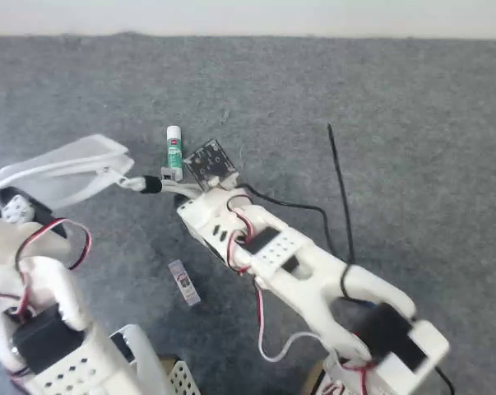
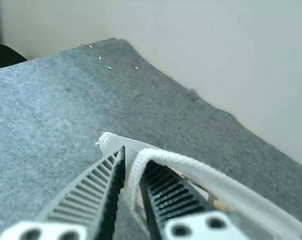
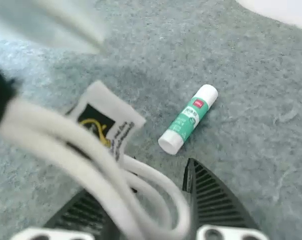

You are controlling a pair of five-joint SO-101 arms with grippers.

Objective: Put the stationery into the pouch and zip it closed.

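My left gripper (image 2: 133,160) pinches the pouch (image 1: 67,173) rim, right gripper (image 3: 140,180) clamps its cord (image 3: 65,149); tugging apart could rip either grip loose (glue (image 3: 187,119) lies outside).

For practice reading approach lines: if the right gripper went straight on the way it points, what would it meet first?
The right gripper would probably meet the cord at its jaws, then the tag and pouch; the glue stick seems off that line, though depth is unclear.

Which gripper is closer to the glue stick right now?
Right. The right gripper sits just beside the glue stick, holding the cord; the left gripper clamps the pouch at its far edge.
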